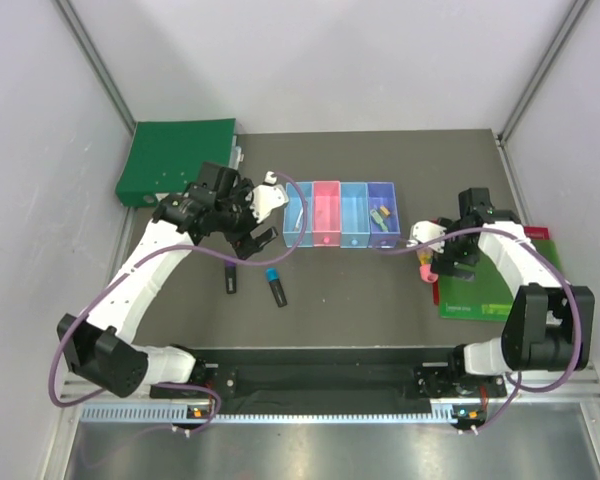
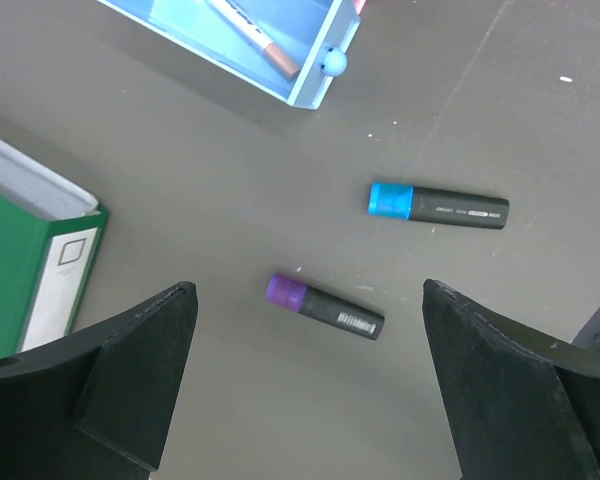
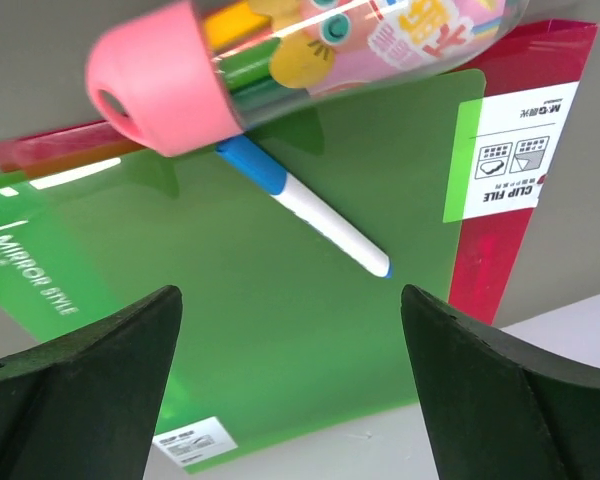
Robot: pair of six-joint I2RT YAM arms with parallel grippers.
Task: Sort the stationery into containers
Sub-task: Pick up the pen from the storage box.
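Two spread grippers over a dark grey table (image 1: 380,290) walled in white.
The left gripper (image 2: 307,300) gaped; the purple-capped marker (image 2: 325,307) lay between its jaws, crosswise, cap toward the left finger. The blue-capped marker (image 2: 438,205) lay beyond, parallel. The right gripper (image 3: 290,300) gaped over a green folder (image 3: 280,350) reading "MIRROR STYLE"; a white pen (image 3: 310,215) lay diagonally on it.

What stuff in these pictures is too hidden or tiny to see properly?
- Left wrist view: the pen in the blue tray is cut off by the top edge.
- Right wrist view: the pink-capped tube runs off the top edge.
- Top view: items in the purple tray are too small to name.
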